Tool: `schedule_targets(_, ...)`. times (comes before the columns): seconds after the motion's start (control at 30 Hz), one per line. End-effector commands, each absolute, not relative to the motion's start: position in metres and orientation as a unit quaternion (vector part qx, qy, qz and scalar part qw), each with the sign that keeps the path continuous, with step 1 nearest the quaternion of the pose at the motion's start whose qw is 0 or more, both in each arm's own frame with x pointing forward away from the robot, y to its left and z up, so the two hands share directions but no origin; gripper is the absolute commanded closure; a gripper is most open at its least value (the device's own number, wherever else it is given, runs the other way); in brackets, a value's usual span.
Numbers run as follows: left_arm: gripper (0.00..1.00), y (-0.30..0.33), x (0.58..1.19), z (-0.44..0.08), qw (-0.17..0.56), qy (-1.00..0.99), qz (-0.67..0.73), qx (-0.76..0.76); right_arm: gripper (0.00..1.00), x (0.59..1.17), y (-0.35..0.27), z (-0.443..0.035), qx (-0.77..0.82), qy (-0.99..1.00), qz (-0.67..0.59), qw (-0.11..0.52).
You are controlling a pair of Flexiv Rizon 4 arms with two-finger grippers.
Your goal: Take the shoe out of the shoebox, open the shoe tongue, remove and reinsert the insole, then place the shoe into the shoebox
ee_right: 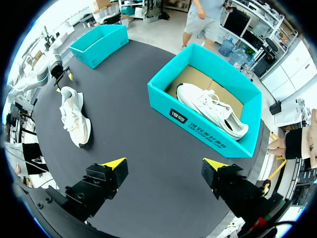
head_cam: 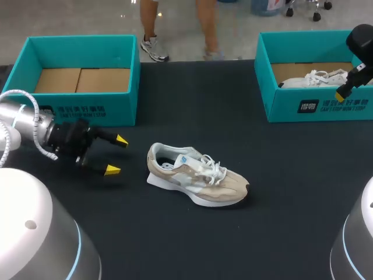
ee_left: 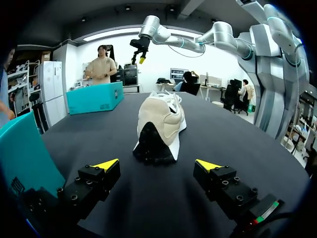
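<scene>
Your left end effector [ee_left: 163, 166] stands wide open with nothing in it, low over the table [head_cam: 192, 245] and aimed straight at the heel of the beige shoe [head_cam: 195, 175]. The shoe rests upright on its sole in the open middle of the table, heel toward that end effector and toe pointing away, apart from both boxes. The main risk is a push instead of a grip. If you drive in with one finger meeting the heel first, the shoe will likely slide or swing round on the smooth cloth, since nothing braces it. Close too high on the soft collar and it may fold, tip the shoe onto its side, or pinch the insole you need to pull. The laces [head_cam: 213, 168] lie bunched over the tongue and could snag a yellow tip. The left shoebox [head_cam: 76, 105], showing only its cardboard floor, sits just beside the left arm, so a wide swing could knock its wall. Your right end effector [ee_right: 166, 166], also spread open and empty, hangs well away above the right shoebox [head_cam: 315, 108], which holds a white shoe [ee_right: 210, 109]. Lowering there would pick the wrong shoe and leave the beige one unsupported.
</scene>
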State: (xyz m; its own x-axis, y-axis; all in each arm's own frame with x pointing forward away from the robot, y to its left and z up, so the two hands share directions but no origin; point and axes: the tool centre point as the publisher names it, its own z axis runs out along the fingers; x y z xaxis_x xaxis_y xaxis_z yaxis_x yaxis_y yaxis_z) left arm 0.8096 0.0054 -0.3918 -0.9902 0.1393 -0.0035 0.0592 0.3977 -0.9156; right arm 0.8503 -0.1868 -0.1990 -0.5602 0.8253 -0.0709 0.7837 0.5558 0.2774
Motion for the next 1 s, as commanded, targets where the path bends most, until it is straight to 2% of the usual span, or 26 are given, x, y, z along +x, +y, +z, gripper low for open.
schedule_targets(0.03,0.00,-0.001,0.820,-0.399,0.073,-0.831,0.545,-0.089,0.00,0.851,-0.187,-0.199,0.459,0.877,0.107,0.096)
schedule_targets(0.57,0.00,-0.027,0.837,-0.398,0.117,-0.813,0.544,-0.170,0.00,0.851,-0.187,-0.199,0.459,0.877,0.107,0.096)
schedule_targets(1.0,0.00,-0.053,0.833,-0.392,0.127,-0.808,0.546,-0.180,0.00,0.851,-0.187,-0.199,0.459,0.877,0.107,0.096)
